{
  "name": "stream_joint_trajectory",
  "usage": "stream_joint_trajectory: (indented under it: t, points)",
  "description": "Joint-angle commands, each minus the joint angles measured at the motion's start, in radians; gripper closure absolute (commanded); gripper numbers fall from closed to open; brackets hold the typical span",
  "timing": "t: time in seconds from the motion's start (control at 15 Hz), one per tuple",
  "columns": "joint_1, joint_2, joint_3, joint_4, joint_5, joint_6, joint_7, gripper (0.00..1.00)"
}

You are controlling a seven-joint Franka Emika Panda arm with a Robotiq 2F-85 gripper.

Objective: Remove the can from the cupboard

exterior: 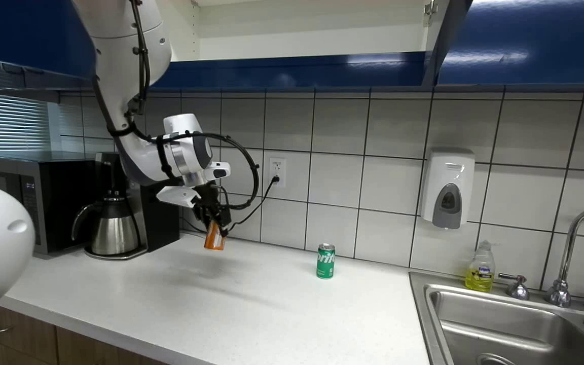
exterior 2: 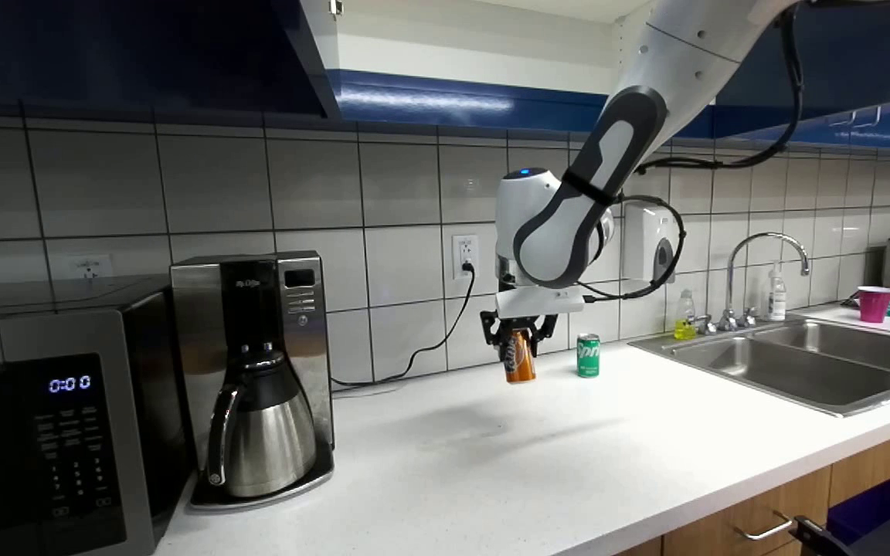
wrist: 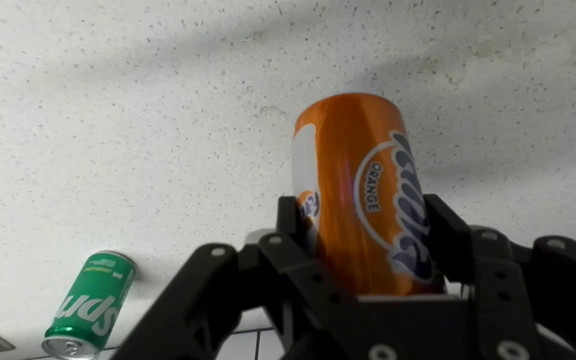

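Observation:
The can (exterior: 214, 239) is orange and hangs a little tilted above the white counter in both exterior views (exterior 2: 521, 366). My gripper (exterior 2: 518, 344) is shut on it from above, a finger on each side. In the wrist view the can (wrist: 350, 150) points away from the gripper (wrist: 360, 214), with its lower end free; its top end is hidden in the jaws. The cupboard (exterior: 297, 71) is above the counter with its door open and its pale interior showing in both exterior views (exterior 2: 445, 100). The can is well below the cupboard.
A green can (exterior: 325, 261) stands on the counter (exterior: 251, 314) near the tiled wall. A coffee maker (exterior 2: 310, 309) and a microwave (exterior 2: 117, 332) stand at one end. A sink (exterior: 418, 304), soap bottle (exterior: 480, 268) and wall dispenser (exterior: 448, 187) are at the other.

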Motion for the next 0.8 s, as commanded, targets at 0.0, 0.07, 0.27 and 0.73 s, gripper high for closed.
stream_joint_trajectory:
  t: [0.0,0.07,0.27,0.73]
  points:
    - [0.013,0.067,-0.037,0.01,-0.085,0.095,0.083,0.62]
    - [0.017,0.088,-0.048,0.011,-0.103,0.121,0.099,0.62]
    - [0.034,0.14,-0.081,0.017,-0.144,0.178,0.14,0.62]
    - [0.1,0.232,-0.156,0.041,-0.166,0.251,0.177,0.62]
